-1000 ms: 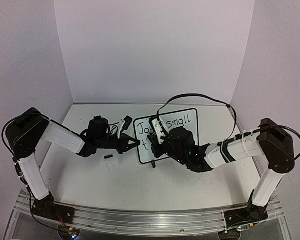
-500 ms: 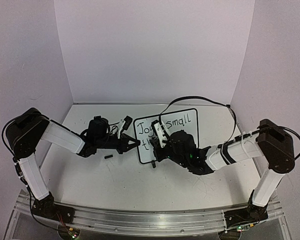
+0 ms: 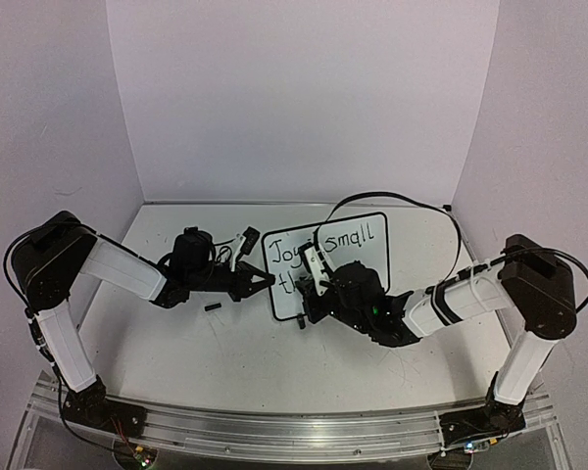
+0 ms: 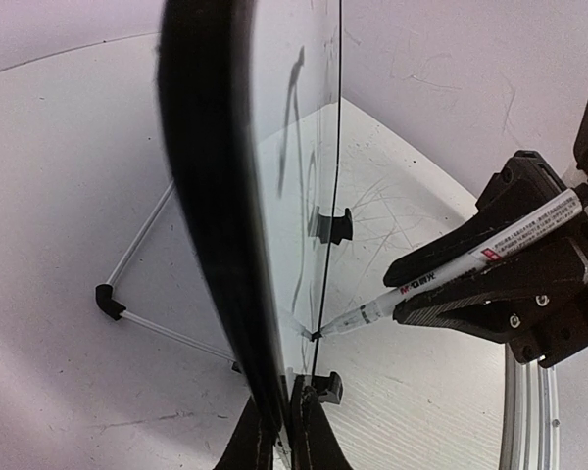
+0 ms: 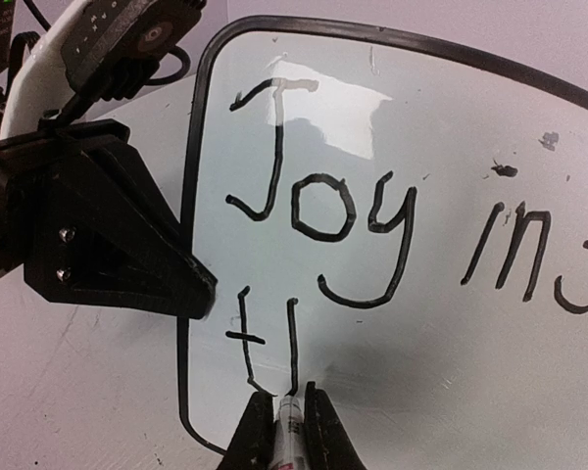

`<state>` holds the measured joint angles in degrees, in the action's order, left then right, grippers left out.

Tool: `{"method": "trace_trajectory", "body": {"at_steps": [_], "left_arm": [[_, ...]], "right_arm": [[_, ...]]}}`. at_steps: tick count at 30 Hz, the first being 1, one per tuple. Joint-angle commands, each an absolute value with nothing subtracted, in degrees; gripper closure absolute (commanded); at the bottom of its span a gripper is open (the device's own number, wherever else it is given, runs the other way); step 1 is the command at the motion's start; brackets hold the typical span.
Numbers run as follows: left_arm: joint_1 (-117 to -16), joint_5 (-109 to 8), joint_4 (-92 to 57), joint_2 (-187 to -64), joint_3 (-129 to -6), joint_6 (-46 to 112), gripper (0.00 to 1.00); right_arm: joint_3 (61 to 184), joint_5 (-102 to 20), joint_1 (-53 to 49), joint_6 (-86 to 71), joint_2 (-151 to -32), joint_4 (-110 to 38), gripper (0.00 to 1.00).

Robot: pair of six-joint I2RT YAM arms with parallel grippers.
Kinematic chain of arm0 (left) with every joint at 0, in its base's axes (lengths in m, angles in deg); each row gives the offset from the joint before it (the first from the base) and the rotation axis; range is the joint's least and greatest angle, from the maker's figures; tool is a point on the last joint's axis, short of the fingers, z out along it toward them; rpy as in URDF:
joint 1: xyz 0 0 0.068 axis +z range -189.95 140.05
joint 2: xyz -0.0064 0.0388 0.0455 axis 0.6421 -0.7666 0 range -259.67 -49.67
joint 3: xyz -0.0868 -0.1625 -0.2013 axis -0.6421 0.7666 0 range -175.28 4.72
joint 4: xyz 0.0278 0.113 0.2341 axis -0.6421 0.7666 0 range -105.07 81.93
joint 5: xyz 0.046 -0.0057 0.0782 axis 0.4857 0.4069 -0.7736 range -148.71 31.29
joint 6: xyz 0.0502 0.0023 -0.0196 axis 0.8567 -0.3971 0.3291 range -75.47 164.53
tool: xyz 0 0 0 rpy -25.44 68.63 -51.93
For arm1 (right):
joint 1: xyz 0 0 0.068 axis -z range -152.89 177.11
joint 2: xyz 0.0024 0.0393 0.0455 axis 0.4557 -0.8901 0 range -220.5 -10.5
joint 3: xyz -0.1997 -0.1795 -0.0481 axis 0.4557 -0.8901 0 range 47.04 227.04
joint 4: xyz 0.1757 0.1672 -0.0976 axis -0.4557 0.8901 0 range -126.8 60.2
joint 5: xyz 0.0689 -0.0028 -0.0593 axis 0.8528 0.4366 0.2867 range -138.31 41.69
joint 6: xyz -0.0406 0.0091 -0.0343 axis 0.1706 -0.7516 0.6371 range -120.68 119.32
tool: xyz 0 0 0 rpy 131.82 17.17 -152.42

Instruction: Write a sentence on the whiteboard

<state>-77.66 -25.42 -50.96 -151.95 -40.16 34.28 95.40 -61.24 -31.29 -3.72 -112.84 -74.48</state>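
The whiteboard (image 3: 365, 257) stands tilted at mid-table, its black frame (image 4: 211, 196) seen edge-on in the left wrist view. My left gripper (image 3: 268, 281) (image 4: 284, 431) is shut on the board's left edge. The sentence (image 5: 323, 206) reads "Joy in s…" on the top line, and "small" (image 3: 358, 238) shows from above. Below it are a "t" and one upright stroke (image 5: 293, 343). My right gripper (image 5: 289, 406) (image 3: 309, 286) is shut on a white marker (image 5: 289, 431) (image 4: 470, 264). The marker's tip touches the board at the foot of that stroke.
A small black cap (image 3: 213, 307) lies on the table left of the board. The board's wire stand (image 4: 137, 313) reaches out behind it, and its black feet (image 4: 330, 227) rest on the tabletop. A black cable (image 3: 392, 196) loops over the board's top. White walls enclose three sides.
My right gripper has slid down the board toward the near edge, drawing the upright stroke after the "t" and uncovering more of "Joy". The left arm and the board have stayed still.
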Motion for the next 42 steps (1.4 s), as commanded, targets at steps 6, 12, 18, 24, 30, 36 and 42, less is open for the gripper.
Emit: {"method": "trace_trajectory", "body": {"at_steps": [6,12,18,24,30,36,42], "left_arm": [[-77.04,-30.50,-46.81,-151.45,-40.06,38.91,1.00],[-77.04,-30.48,-46.86,-151.54,-40.02,38.82,1.00],[-77.04,-30.59,-46.81,-151.64,-39.94,38.91,1.00],[-77.04,-30.50,-46.86,-151.87,-40.04,38.99,1.00],[-77.03,-30.56,-46.88,-151.78,-39.90,39.08,1.00],[-77.02,-30.61,-46.81,-151.49,-39.73,38.94,1.00],[-77.02,-30.72,-46.78,-151.40,-39.74,38.91,1.00]], "right_arm": [[97.10,-65.05,-31.09,-2.79,-112.49,-75.95,1.00],[98.81,-66.31,-30.79,-1.29,-112.63,-76.20,1.00],[99.42,-66.75,-30.20,-1.19,-112.54,-76.20,1.00],[99.07,-68.67,-29.88,-1.14,-111.66,-76.27,1.00],[97.92,-69.95,-29.73,-1.19,-109.91,-76.36,1.00],[96.70,-70.19,-29.69,-1.21,-109.56,-76.27,1.00],[95.02,-68.51,-29.73,-2.80,-110.03,-75.25,1.00]]}}
